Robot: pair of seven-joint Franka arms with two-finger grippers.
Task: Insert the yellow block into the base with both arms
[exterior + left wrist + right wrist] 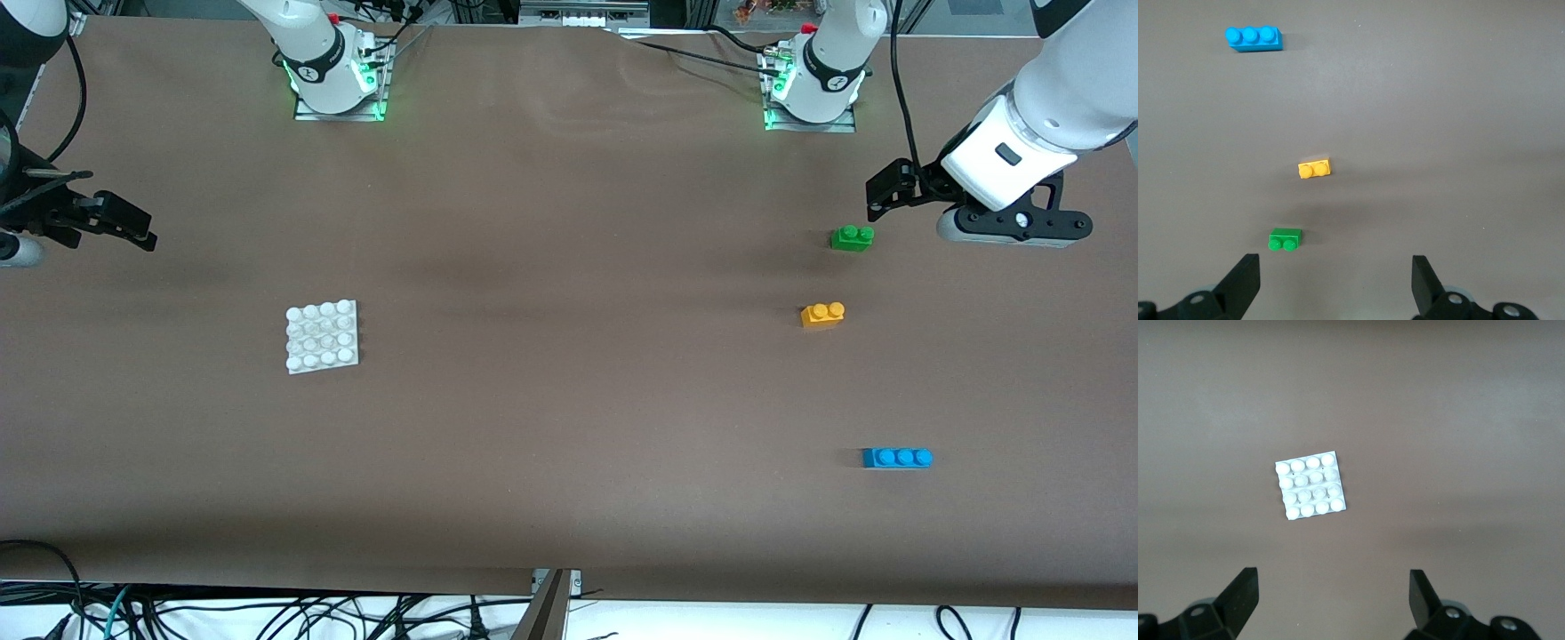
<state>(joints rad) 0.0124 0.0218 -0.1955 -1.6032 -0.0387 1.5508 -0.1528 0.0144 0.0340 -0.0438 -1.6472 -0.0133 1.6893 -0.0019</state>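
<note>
Two glossy white arms (1058,98) hang over the matte brown table (569,498), the left gripper (889,191) and right gripper (116,222) both spread wide and empty. The yellow block (822,315) — a small two-stud plastic brick — sits toward the left arm's end, between a green brick (852,237) and a longer blue brick (897,458). The base (322,336) — flat, square, white, studded four by four — lies well apart, toward the right arm's end.

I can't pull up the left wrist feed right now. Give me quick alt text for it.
The open left end effector hangs over brown tabletop holding nothing, with three bricks in a rough line: green block closest to the fingers, then yellow block, then blue three-stud block farthest out.
</note>
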